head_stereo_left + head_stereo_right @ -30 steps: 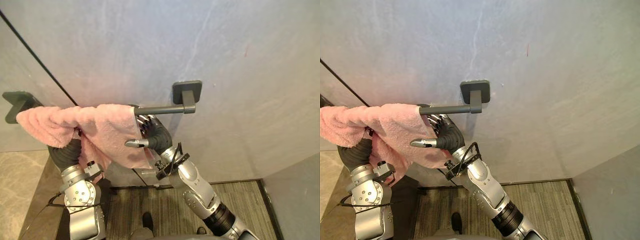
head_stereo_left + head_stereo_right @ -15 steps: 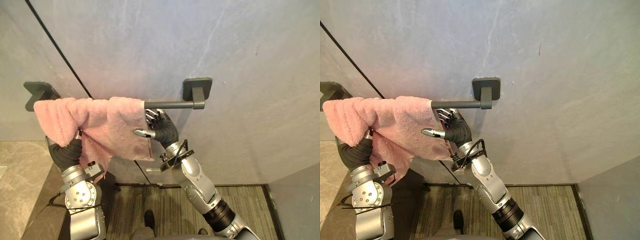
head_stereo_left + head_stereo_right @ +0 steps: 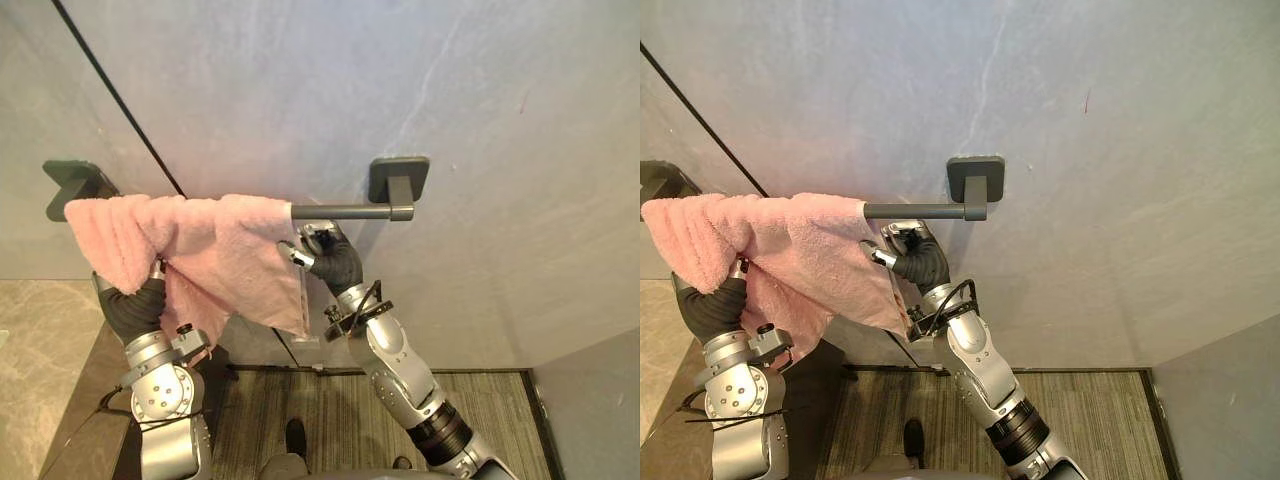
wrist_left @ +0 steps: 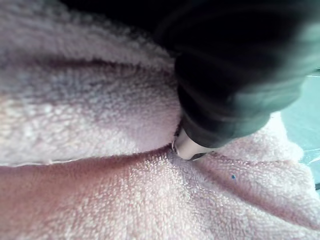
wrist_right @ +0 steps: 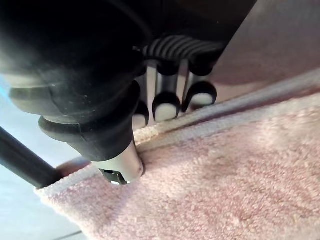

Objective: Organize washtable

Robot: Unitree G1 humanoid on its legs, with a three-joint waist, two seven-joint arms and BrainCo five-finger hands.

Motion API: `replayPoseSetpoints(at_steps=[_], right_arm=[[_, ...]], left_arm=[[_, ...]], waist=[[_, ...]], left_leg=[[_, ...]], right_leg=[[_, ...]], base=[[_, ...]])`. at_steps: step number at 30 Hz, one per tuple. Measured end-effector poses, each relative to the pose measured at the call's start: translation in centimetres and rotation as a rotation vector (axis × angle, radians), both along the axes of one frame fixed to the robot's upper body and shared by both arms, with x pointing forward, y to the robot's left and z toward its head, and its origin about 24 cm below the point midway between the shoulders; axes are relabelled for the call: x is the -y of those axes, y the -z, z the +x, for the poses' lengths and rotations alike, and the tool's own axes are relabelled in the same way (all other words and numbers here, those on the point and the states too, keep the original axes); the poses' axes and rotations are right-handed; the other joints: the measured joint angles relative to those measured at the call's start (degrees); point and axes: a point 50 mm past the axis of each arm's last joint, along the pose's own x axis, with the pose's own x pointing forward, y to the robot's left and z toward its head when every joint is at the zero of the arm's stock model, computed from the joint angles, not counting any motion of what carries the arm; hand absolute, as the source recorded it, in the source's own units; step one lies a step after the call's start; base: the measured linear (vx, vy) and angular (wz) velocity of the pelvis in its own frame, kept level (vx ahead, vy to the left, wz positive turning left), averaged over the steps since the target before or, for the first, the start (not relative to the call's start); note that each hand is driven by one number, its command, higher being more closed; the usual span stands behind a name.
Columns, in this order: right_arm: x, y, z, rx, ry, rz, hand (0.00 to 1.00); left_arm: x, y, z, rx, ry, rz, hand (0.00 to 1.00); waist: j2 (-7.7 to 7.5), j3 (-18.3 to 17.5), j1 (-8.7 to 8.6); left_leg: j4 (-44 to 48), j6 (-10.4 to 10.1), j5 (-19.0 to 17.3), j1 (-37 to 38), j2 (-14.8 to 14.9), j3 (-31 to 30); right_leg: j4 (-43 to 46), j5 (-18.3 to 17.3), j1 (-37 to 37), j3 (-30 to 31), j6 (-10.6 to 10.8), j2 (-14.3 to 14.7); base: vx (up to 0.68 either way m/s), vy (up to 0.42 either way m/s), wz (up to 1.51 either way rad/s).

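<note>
My right hand (image 3: 332,264) is up just under the towel bar (image 3: 345,211), closing at the right edge of the pink towel (image 3: 215,255). In its wrist view the thumb (image 5: 119,165) is in front of the hem and the fingertips (image 5: 165,106) sit behind it. The towel hangs bunched over the left part of the bar, which is bare from there to the right mount (image 3: 398,180). The cloth hides the bar's left end up to the left mount (image 3: 68,185). My left hand (image 4: 235,80) is buried in the towel's folds from below, closed on the cloth. Behind everything is the grey wall (image 3: 300,80) with a dark diagonal seam (image 3: 110,95). A striped floor (image 3: 330,410) lies below.
</note>
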Motion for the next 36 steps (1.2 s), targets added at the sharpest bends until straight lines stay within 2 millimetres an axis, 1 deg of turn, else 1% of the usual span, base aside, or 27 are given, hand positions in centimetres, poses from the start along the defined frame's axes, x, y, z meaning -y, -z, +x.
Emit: replayPoseSetpoints(at_steps=[7, 8, 10, 14, 18, 20, 24, 26, 28, 30, 36], right_arm=[[1.9, 1.4, 0.2, -0.043, 0.09, -0.028, 1.0], [2.3, 1.7, 0.2, -0.054, 0.108, -0.028, 1.0], [3.0, 2.1, 0.3, -0.069, 0.136, -0.026, 1.0], [5.1, 2.8, 0.7, -0.102, 0.231, -0.019, 1.0], [7.3, 2.6, 0.7, -0.103, 0.333, -0.001, 1.0], [8.6, 2.6, 0.9, -0.098, 0.381, -0.001, 1.0], [10.4, 2.5, 0.9, -0.102, 0.463, 0.006, 1.0], [11.8, 2.3, 0.8, -0.096, 0.531, 0.012, 1.0], [12.7, 2.4, 0.8, -0.091, 0.57, 0.01, 1.0], [13.3, 2.4, 0.7, -0.088, 0.595, 0.012, 1.0], [13.9, 2.2, 0.7, -0.081, 0.633, 0.012, 1.0]], left_arm=[[0.5, -0.1, 0.2, 0.011, 0.033, 0.002, 1.0], [0.5, -0.2, 0.3, 0.012, 0.037, 0.004, 1.0], [0.6, -0.2, 0.3, 0.014, 0.05, -0.001, 1.0], [0.6, -0.4, 0.4, 0.027, 0.06, -0.001, 1.0], [0.6, -0.6, 0.4, 0.031, 0.068, 0.02, 1.0], [0.5, -0.6, 0.3, 0.029, 0.066, 0.029, 1.0], [0.5, -0.5, 0.3, 0.027, 0.065, 0.028, 1.0], [0.5, -0.5, 0.3, 0.025, 0.067, 0.025, 1.0], [0.5, -0.5, 0.3, 0.022, 0.076, 0.026, 1.0], [0.6, -0.4, 0.3, 0.034, 0.102, 0.0, 1.0], [1.4, -0.4, 0.4, 0.081, 0.209, -0.092, 1.0]], waist=[[-0.7, 0.11, -0.26], [-0.84, 0.08, -0.44], [-1.02, 0.1, -1.35], [-1.74, 0.14, -1.73], [-1.89, 0.2, -1.91], [-2.05, 0.15, -2.93], [-2.12, 0.13, -2.95], [-2.18, 0.1, -3.08], [-2.2, 0.08, -3.07], [-2.17, 0.07, -3.07], [-2.18, 0.06, -3.05]], left_leg=[[-0.01, 0.17, 0.15, 0.14, -0.18, -0.21], [-0.02, 0.21, 0.18, 0.14, -0.28, -0.23], [-0.03, 0.41, 0.33, 0.14, -0.52, -0.27], [-0.03, 0.45, 0.33, 0.09, -0.64, 0.02], [-0.03, 0.43, 0.32, 0.08, -0.65, 0.07], [-0.03, 0.43, 0.32, 0.08, -0.64, 0.19], [-0.02, 0.46, 0.33, -0.15, -0.53, 1.18], [0.0, 0.49, 0.35, -0.18, -0.57, 1.49], [0.0, 0.61, 0.46, -0.18, -0.6, 1.55], [0.0, 0.61, 0.46, -0.14, -0.58, 1.53], [-0.01, 0.61, 0.46, -0.1, -0.64, 1.51]], right_leg=[[0.01, 0.0, 0.22, 0.01, 0.0, -0.16], [0.02, 0.0, 0.23, 0.02, 0.01, -0.25], [0.1, 0.01, 0.22, 0.03, 0.02, -0.47], [0.16, 0.07, -0.31, 0.21, 0.11, -0.61], [0.06, 0.08, -0.39, 0.3, 0.11, -0.64], [-0.03, 0.14, -0.41, 0.35, 0.14, -0.63], [-0.04, 0.57, -1.19, 1.25, 0.3, -0.58], [-0.11, 0.98, -1.14, 1.76, 0.42, -0.61], [-0.36, 1.1, -1.05, 1.77, 0.45, -0.61], [-0.61, 1.18, -0.88, 1.75, 0.44, -0.58], [-0.79, 1.29, -0.89, 1.75, 0.44, -0.62]], base=[[0.0, 0.002, 0.01], [0.0, 0.0, 0.0], [0.0, 0.0, 0.0], [0.0, 0.0, -0.02], [0.0, 0.0, 0.0], [0.0, 0.0, -0.02], [0.01, 0.003, -0.14], [0.04, 0.009, -0.1], [0.02, 0.006, -0.02], [0.0, 0.0, 0.0], [0.0, 0.0, 0.0]])
